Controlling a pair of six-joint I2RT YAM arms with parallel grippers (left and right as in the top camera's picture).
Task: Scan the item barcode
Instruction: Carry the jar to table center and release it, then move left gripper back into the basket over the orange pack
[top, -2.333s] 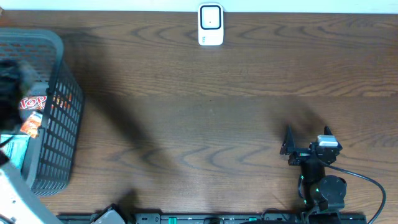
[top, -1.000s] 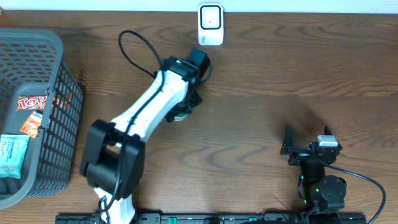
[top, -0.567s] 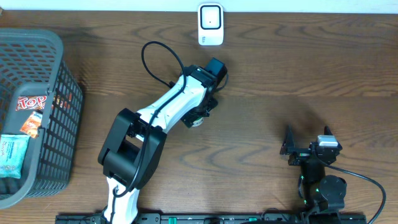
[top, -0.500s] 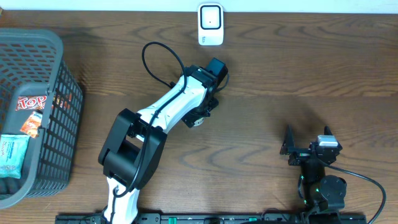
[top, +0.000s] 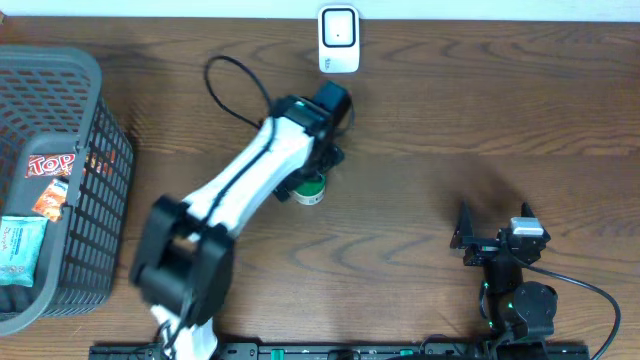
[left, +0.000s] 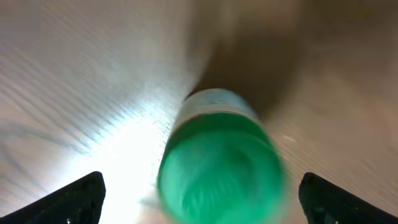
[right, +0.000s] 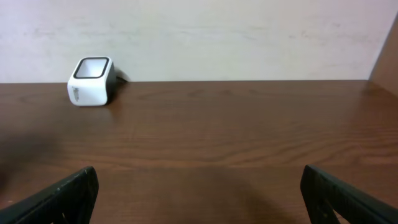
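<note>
left claw (left: 200, 182) open, straddling the green-capped bottle (top: 312, 190) without touching it. Bottle stands mid-surface (top: 450, 120), near the scanner (top: 339, 40) at the far edge. right claw (right: 199, 175) open, idle. Grip below the cap and turn the label (barcode not visible) towards the scanner window.

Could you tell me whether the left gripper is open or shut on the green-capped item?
Open: the left gripper has its fingertips wide apart in the wrist view, clear of the green-capped item between them.
</note>
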